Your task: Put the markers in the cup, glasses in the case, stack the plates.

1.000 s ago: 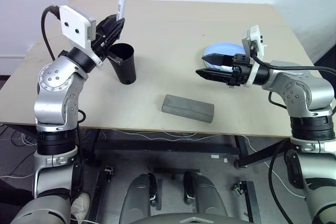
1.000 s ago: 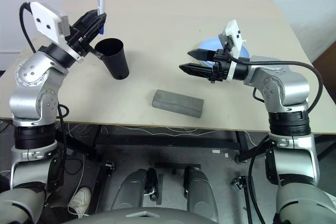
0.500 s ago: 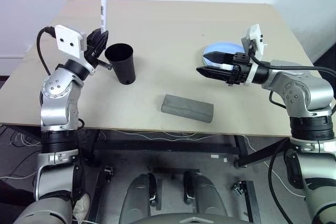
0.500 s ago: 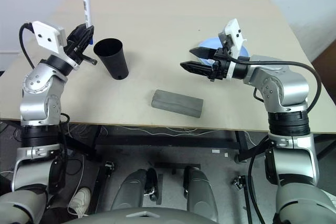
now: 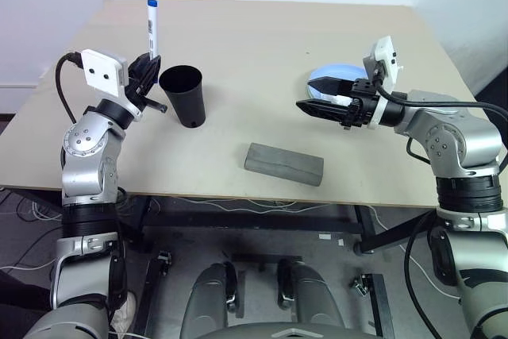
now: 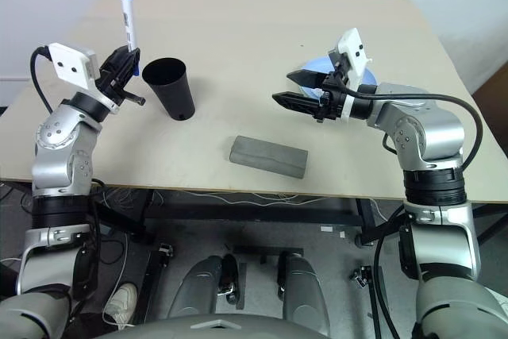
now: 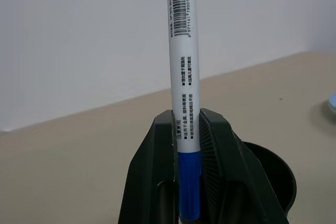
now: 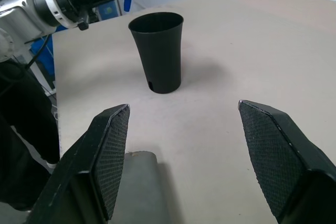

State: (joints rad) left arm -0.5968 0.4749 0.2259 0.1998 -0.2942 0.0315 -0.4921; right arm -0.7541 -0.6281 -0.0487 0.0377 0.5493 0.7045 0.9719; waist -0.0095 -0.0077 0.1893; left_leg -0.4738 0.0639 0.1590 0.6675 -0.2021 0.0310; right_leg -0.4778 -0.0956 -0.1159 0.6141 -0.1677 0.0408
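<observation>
The left gripper (image 5: pixel 148 75), at upper left, is clamped on the marker (image 5: pixel 151 28), which stands upright with its long axis vertical. The cup (image 5: pixel 184 96) sits just right of it, mouth up. The right gripper (image 5: pixel 317 105), jaws apart and empty, hovers far off at mid right, so the left arm is nearer.
</observation>
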